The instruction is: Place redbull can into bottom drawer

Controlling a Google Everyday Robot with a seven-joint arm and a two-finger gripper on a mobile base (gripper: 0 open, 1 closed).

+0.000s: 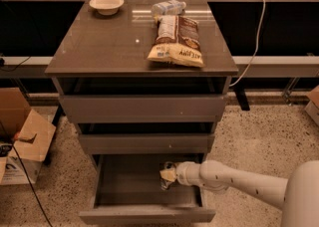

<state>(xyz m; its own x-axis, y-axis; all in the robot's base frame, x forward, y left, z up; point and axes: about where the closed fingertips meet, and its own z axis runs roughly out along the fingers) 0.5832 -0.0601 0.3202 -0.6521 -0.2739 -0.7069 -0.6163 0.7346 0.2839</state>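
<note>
At the far left an open cardboard box [30, 136] sits on the speckled floor beside the grey cabinet. On the cabinet's worktop [99, 47], a pale bowl [106, 5] stands near the back left corner. Further right, at the back edge, a clear plastic water bottle [168, 7] lies on its side. Just in front of it a brown and white snack bag [176, 41] lies flat, with its near end close to the worktop's front edge.

Below the worktop, the top drawer [142, 108] and the middle drawer [144, 143] are each pulled out slightly. The bottom drawer [147, 216] is pulled out much further, so its deep grey inside shows.

Inside that drawer, toward its right side, the redbull can [165, 183] looks roughly upright, low in the box and dark in the shade. The claw [168, 174] is down in the drawer as well, closed around the can, with a yellowish pad across the can's upper part.

The white arm [234, 183] reaches in from the lower right, over the drawer's right wall. A white cable [255, 42] hangs behind the cabinet on the right.
</note>
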